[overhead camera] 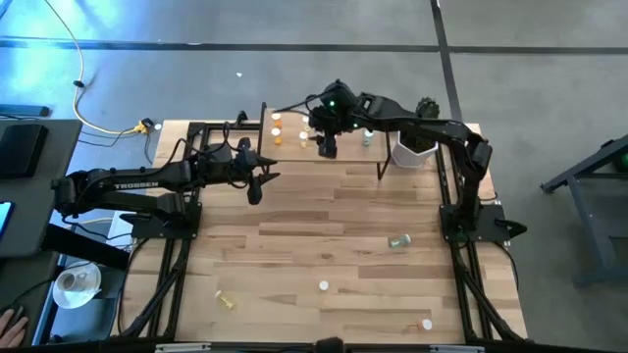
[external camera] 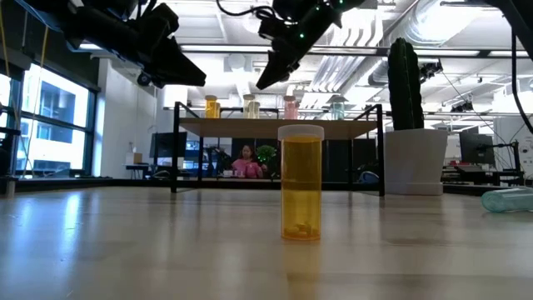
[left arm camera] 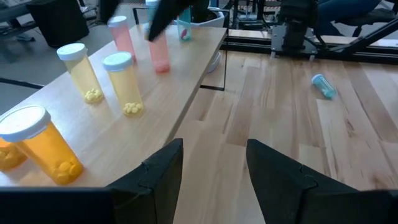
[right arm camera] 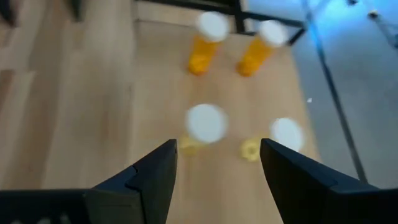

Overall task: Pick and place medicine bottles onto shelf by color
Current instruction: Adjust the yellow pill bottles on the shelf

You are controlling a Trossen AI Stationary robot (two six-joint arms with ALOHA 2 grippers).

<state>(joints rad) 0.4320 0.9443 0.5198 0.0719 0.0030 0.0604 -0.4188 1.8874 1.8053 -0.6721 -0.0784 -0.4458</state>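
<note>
The shelf [overhead camera: 339, 147] stands at the table's far edge. On its board stand orange bottles [left arm camera: 43, 146], yellow bottles [left arm camera: 124, 84], pink bottles [left arm camera: 158, 50] and a green bottle [overhead camera: 368, 137], all upright. My right gripper [right arm camera: 217, 146] hangs open above the shelf board, over the yellow bottles [right arm camera: 205, 124], holding nothing. My left gripper [left arm camera: 214, 146] waits open, in the air, just before the shelf's left end. On the table an orange-yellow bottle [external camera: 301, 183] stands upright, while a green bottle [overhead camera: 397, 240] and a yellow bottle [overhead camera: 226, 301] lie on their sides.
A white pot with a cactus [external camera: 414, 158] stands right of the shelf. A further white-capped bottle [overhead camera: 427, 324] sits near the table's front right. The table's middle [overhead camera: 324, 221] is bare wood. A person sits in the room beyond the table.
</note>
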